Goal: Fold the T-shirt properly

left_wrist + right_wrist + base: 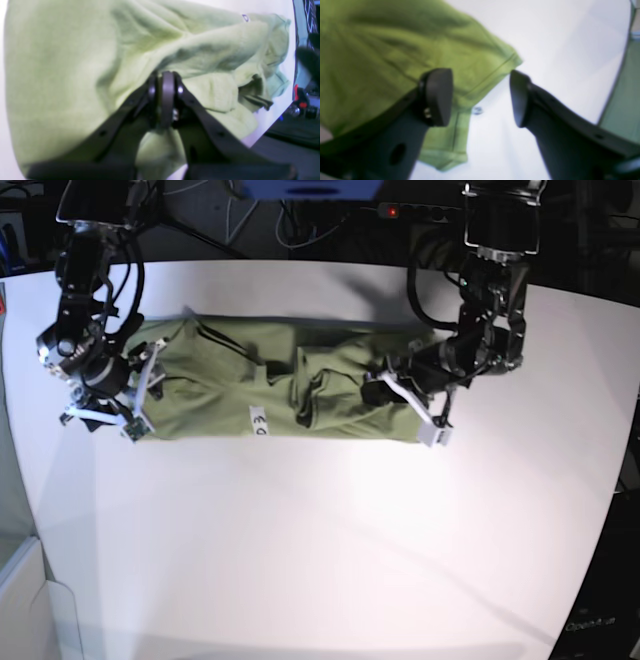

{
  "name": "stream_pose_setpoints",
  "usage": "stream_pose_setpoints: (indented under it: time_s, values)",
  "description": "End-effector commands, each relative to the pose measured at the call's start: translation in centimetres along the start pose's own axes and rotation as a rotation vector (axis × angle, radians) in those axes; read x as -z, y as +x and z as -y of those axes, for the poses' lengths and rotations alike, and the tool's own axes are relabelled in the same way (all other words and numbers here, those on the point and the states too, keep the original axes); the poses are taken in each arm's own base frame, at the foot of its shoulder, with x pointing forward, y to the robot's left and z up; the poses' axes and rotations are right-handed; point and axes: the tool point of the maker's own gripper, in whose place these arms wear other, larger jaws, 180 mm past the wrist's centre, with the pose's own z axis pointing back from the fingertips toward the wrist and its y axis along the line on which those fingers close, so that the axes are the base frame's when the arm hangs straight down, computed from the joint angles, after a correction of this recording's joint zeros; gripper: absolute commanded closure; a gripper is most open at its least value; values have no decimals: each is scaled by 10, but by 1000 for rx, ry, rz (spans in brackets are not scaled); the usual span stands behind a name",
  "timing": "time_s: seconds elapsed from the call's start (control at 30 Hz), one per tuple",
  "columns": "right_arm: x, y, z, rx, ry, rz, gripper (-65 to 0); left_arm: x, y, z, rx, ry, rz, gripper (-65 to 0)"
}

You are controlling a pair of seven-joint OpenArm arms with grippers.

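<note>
The olive-green T-shirt lies wrinkled in a long band across the white table, its small white label near the front edge. At the band's right end my left gripper is shut on a bunched fold of the T-shirt; its closed fingertips pinch the cloth. At the band's left end my right gripper stands open well above the table. One finger is over a hemmed corner of the T-shirt, the other over bare table.
A power strip and cables lie beyond the table's far edge. The table's right edge drops to dark floor. A small blue mark shows on the table by the hem.
</note>
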Motion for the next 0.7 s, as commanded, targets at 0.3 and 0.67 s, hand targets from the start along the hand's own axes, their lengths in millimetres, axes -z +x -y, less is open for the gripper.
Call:
stream_pose_setpoints:
  time_s: [0.3,0.67]
  values:
    - [-5,4,9,94,-35,40,-557,-6,10,-8,7,28,22,-26]
    - [1,-8,7,165,-28,19,-556,-6,10,-8,7,28,22,-26]
